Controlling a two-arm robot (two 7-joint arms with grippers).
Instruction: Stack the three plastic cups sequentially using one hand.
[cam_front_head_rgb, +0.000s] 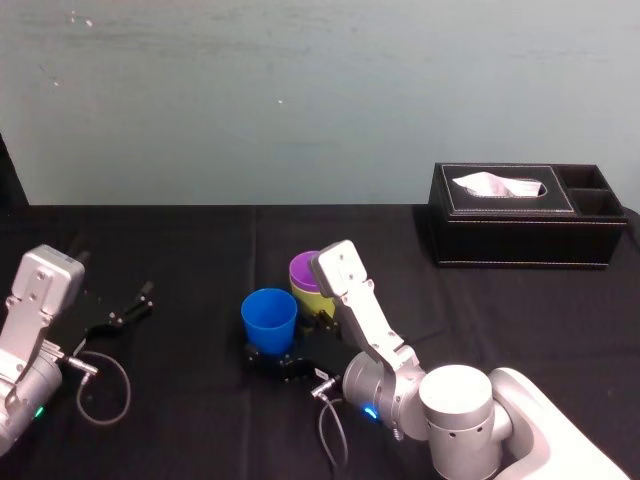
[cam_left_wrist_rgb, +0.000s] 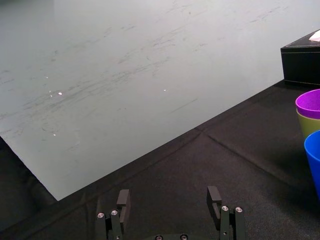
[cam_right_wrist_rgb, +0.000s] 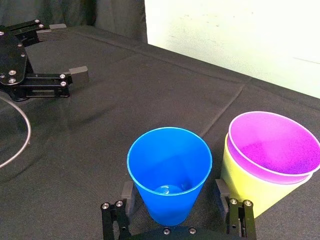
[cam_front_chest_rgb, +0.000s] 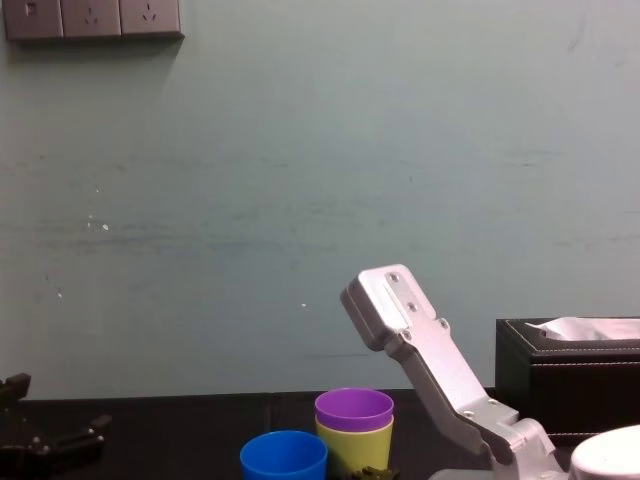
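Since the blue cup (cam_right_wrist_rgb: 169, 165), beside the purple cup (cam_right_wrist_rgb: 272, 145) nested in the yellow-green cup (cam_right_wrist_rgb: 245, 187), looks light and slippery, the right gripper (cam_right_wrist_rgb: 174, 186), jaws apart astride its lower wall, should pinch gently; the left gripper (cam_left_wrist_rgb: 170, 197) is parked at left, jaws apart.

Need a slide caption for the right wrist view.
Right gripper, jaws open, straddles the blue cup; purple cup nested in yellow-green cup beside it; left gripper idle beyond.

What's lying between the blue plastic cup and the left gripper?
Nothing: bare black tablecloth runs between the blue plastic cup and the open left gripper, as the right wrist view shows.
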